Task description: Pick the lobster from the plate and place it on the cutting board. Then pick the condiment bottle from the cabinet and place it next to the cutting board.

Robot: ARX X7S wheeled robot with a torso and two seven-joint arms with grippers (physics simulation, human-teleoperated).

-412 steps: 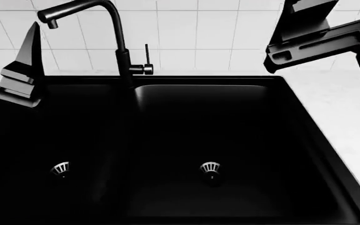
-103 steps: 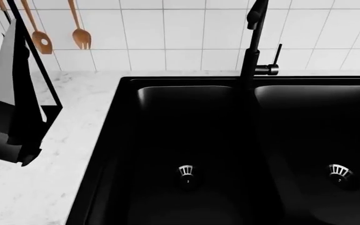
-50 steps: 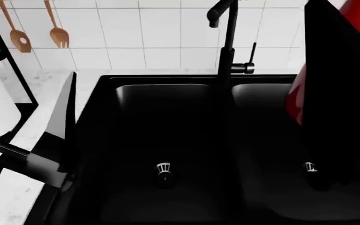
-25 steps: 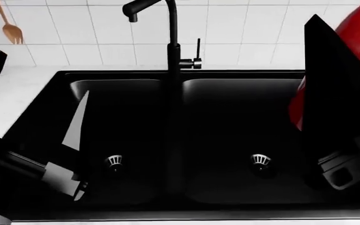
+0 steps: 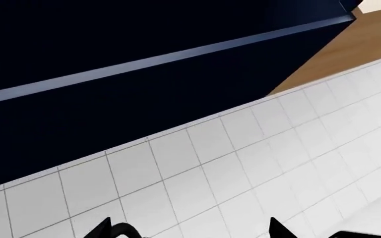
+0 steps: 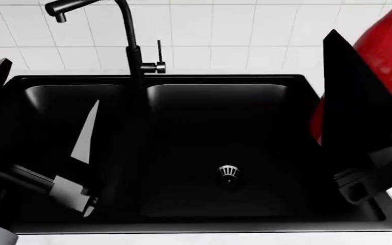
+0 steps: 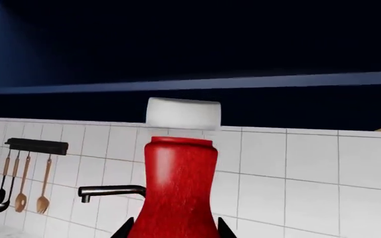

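The condiment bottle (image 7: 177, 193) looks smooth red plastic; the sink (image 6: 223, 153) matt black; the wall tiles (image 6: 237, 30) glossy white.

white counter (image 6: 359, 76), black sink (image 6: 223, 153), black faucet (image 6: 131, 46)

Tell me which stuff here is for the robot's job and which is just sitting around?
For the job:
- condiment bottle, red with a white cap, held in the right gripper

Just sitting around:
- black sink
- black faucet
- wooden spoons hanging on the wall
- left gripper, jaws apart and empty
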